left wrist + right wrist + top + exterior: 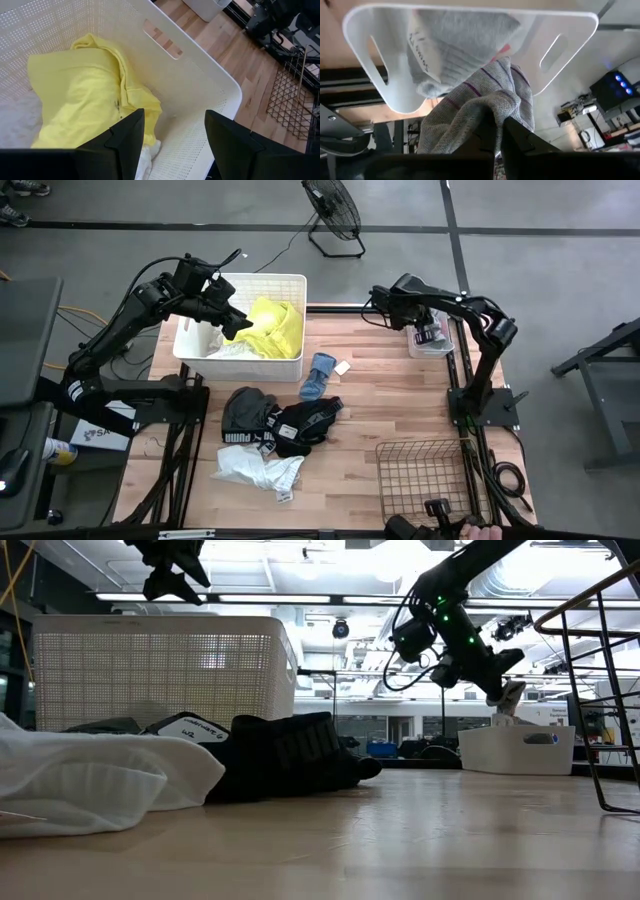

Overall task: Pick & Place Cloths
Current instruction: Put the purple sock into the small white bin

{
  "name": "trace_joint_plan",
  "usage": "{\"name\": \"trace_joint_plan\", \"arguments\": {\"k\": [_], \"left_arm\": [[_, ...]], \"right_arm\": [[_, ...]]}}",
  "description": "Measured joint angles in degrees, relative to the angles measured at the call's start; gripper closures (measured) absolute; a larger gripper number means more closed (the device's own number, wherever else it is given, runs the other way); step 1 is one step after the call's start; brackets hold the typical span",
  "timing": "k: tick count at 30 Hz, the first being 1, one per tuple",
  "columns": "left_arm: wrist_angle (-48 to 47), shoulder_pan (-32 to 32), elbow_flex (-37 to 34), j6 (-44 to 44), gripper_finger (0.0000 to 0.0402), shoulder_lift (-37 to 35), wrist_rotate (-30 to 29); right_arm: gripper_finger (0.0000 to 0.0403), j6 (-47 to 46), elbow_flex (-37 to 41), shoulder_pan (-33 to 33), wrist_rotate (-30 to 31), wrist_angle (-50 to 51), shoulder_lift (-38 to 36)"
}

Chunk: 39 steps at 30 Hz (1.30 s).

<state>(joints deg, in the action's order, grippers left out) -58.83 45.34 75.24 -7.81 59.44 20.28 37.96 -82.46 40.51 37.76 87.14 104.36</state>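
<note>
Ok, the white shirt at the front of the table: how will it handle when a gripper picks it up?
The white shirt lies crumpled in soft folds, so it will probably hang limp and droop. It spreads wide, so a trailing edge might drag on the table. It touches the black clothes, so it may tug them.

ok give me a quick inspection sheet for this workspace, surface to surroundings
Surface: wooden table, bare at centre right.
Job's things: neon yellow cloth in white tub; blue sock, black cloths and white cloth on the table.
Clutter: wire basket, small white bin.
Grippers: left gripper open above the tub; right gripper shut on a grey striped sock over the small bin.
Cables: yellow cable on the floor.
Surroundings: floor fan.
</note>
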Motion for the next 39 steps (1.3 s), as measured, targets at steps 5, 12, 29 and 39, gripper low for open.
{"name": "trace_joint_plan", "arguments": {"k": [5, 12, 29, 39], "left_arm": [[0.00, 0.02, 0.00, 0.00, 0.0200, 0.00, 0.01], [0.46, 0.02, 0.00, 0.00, 0.0200, 0.00, -0.01], [0.37, 0.02, 0.00, 0.00, 0.0200, 0.00, -0.01], [0.37, 0.00, 0.00, -0.02, 0.0200, 0.00, 0.01]], "right_arm": [[0.0399, 2.47, 0.00, 0.59, -0.34, -0.68, 0.02], [0.0399, 4.10, 0.00, 2.01, -1.85, -0.55, 0.07], [0.0399, 9.20, 0.00, 4.31, -7.94, -0.49, 0.11], [0.0330, 5.30, 0.00, 4.66, -6.43, -1.79, 0.11]]}}
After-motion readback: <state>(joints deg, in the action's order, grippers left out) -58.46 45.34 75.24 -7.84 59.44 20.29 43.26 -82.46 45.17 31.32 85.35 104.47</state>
